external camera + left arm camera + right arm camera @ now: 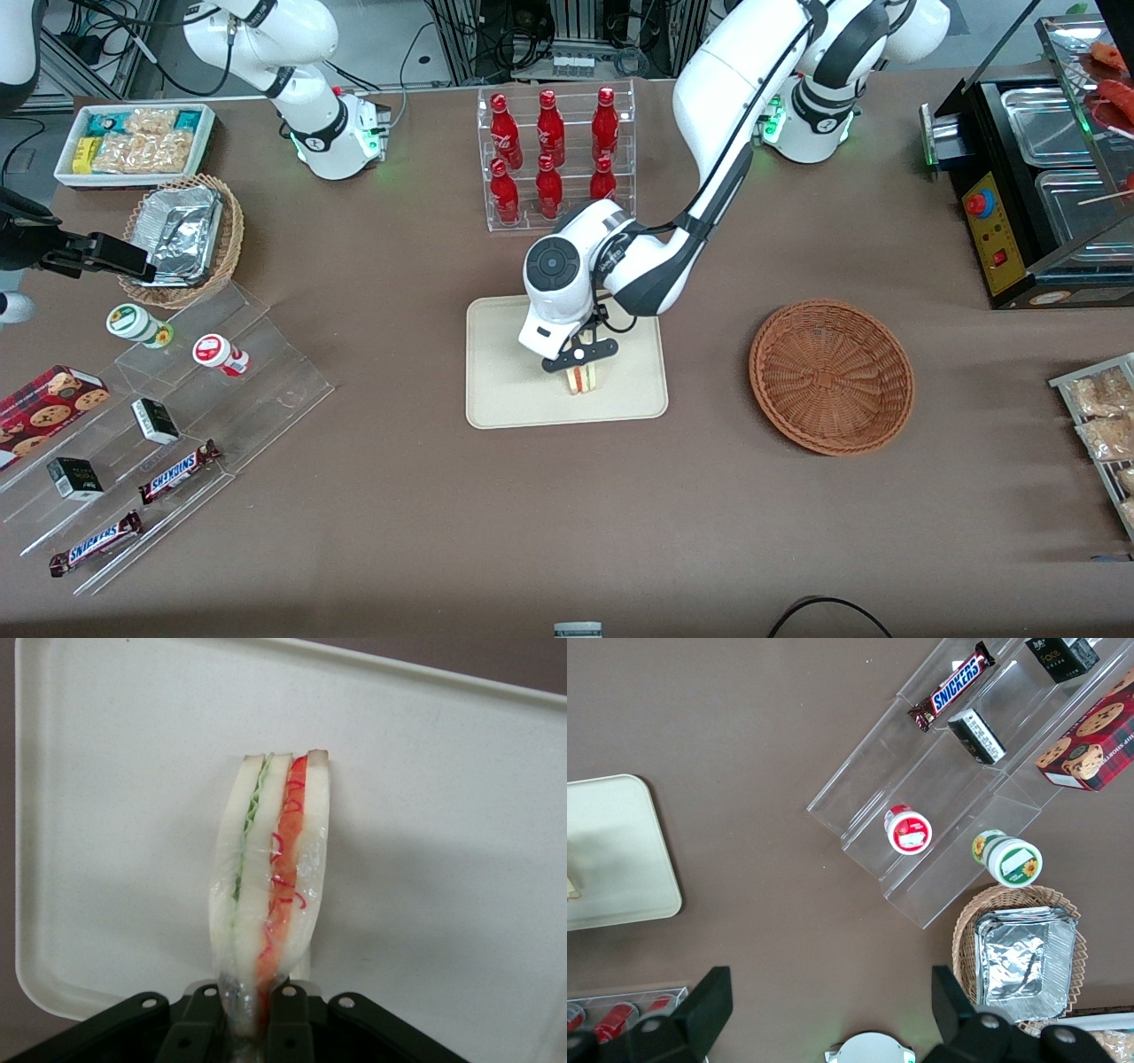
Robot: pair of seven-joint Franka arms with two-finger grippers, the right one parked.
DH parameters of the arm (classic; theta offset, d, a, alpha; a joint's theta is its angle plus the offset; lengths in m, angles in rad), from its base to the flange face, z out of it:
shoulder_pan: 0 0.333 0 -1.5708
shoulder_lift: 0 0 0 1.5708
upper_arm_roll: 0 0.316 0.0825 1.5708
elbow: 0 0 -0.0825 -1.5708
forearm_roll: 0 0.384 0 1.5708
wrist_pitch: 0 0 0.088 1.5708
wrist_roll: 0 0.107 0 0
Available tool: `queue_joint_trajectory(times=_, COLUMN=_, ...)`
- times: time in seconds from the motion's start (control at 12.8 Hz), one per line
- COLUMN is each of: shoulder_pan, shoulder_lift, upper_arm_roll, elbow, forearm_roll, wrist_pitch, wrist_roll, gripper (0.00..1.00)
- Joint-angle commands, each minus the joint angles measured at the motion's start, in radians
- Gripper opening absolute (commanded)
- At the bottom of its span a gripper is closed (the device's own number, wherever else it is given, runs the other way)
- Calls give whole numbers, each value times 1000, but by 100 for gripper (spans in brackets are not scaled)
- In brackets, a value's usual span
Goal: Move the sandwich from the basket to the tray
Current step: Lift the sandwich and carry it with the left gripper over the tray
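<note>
While the working arm reaches down over the middle of the brown surface (pixel 567 496), its gripper (pixel 580 354) hangs just above the tray (pixel 496 390) with the jaws closed narrowly on the sandwich (pixel 582 378); the wrist view shows the sandwich (pixel 270 877) standing on edge, pinched at one end between the dark fingers (pixel 199 1028), its green and red filling lines running straight away from them, wrapped in clear film, with the pale tray (pixel 443 815) spread under it; whether its lower edge touches the tray or hangs just clear of it cannot be told; taking the tray's centre as a clock seen from the front camera, the sandwich sits just off the centre, slightly right and toward that camera; the empty round basket (pixel 831 377) lies at three o'clock from the tray, well apart, toward the working arm's end of the surface; a clear rack of red bottles (pixel 554 155) stands at twelve o'clock, farther from the front camera; the parked arm's wrist camera catches a corner of the tray (pixel 616 850) and a tan basket of foil trays (pixel 1019 957).
</note>
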Motion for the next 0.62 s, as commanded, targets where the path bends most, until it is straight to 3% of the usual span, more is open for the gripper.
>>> queue_joint_trajectory(times=0.0, shoulder_pan=-17, shoulder_lift=33, upper_arm_roll=14, elbow=53, forearm_roll=-2, wrist_pitch=-18, wrist_roll=-31, gripper=51)
queue_joint_trajectory(times=0.08, shoulder_pan=-17, shoulder_lift=33, upper_arm_roll=14, elbow=53, forearm_roll=-2, wrist_pitch=-16, wrist_roll=-25, gripper=99)
queue_joint_trajectory(times=0.55, shoulder_pan=-1, shoulder_lift=7, upper_arm_roll=17, elbow=111, forearm_roll=-3, wrist_pitch=-84, wrist_roll=12, gripper=100)
